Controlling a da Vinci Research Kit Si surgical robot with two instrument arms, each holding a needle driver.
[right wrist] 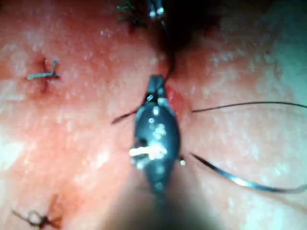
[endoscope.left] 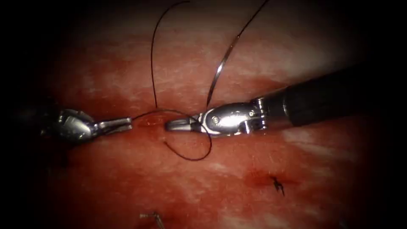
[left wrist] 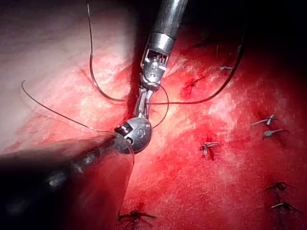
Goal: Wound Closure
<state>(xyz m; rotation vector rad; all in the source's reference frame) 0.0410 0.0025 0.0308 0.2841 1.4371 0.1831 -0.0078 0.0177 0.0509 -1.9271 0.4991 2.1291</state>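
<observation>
Nearest, a finished stitch [endoscope.left: 277, 184] is seen toward the near edge of the tissue [endoscope.left: 296, 148]. Beyond it, the thread [endoscope.left: 190, 157] is looped around the right pincer [endoscope.left: 176, 124], whose jaws are closed; whether anything is gripped between them cannot be told. The left pincer [endoscope.left: 125, 123], left of the cut [endoscope.left: 152, 122], is clamped on the thread. Farthest, the needle [endoscope.left: 218, 72] lies free on the tissue, held by neither tool. The loop could be lost off the closed tip if slack is allowed, and the loose needle could be dragged and snagged if the thread is pulled hard
</observation>
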